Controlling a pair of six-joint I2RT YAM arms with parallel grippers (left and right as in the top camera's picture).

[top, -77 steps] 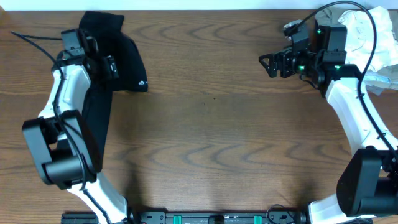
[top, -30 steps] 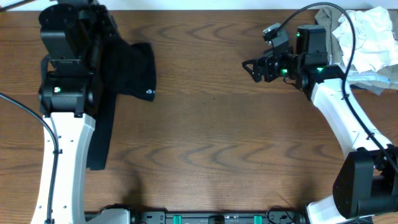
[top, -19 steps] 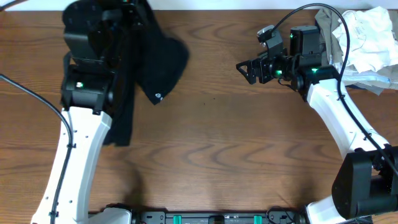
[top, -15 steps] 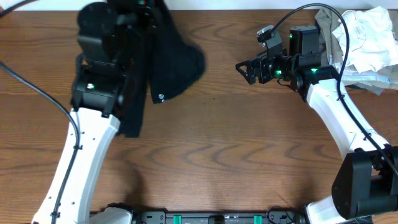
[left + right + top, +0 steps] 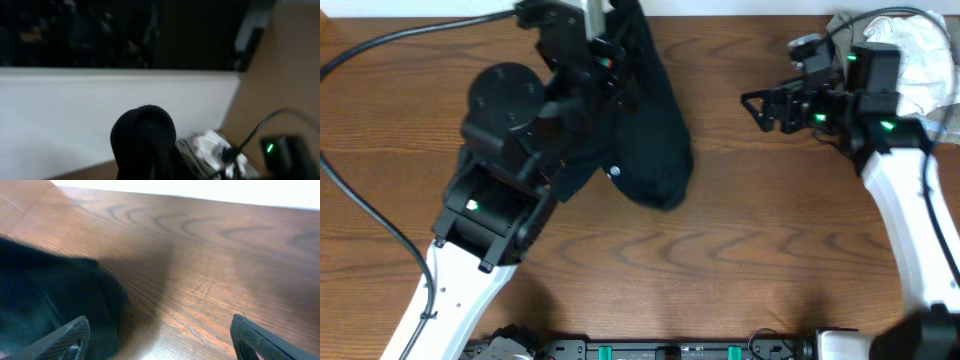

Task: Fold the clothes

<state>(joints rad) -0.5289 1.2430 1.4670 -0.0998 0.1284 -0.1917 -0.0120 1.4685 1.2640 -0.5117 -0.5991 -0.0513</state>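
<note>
Toward the middle of the far edge, my left claw [image 5: 603, 50] now holds the black garment [image 5: 655, 150] up off the worktop [image 5: 740, 270]. A couple of seconds ago that cloth lay draped by the far-left corner, and I have since swung it rightward. The claw is clenched on the cloth: my left wrist camera sees only a dark bunched knob close to the lens and the fingers are buried, but the whole garment hangs from that spot. Its lower part sags toward the centre of the worktop. Whether the hem touches the wood I cannot tell from above.

My right claw [image 5: 752, 112] is released, its jaws spread wide and empty, pointing left at the garment from near the far-right corner. It had crept closer to the centre a moment ago and has drawn back a little. Its wrist camera shows the dark cloth at lower left, well apart from the fingertips. The pile of pale clothes [image 5: 920, 45] sits in the far-right corner behind it.

My reading is that the garment has been carried to open wood for spreading — no fold is made yet. Laying it flat comes next, probably with a second grip from the right.
</note>
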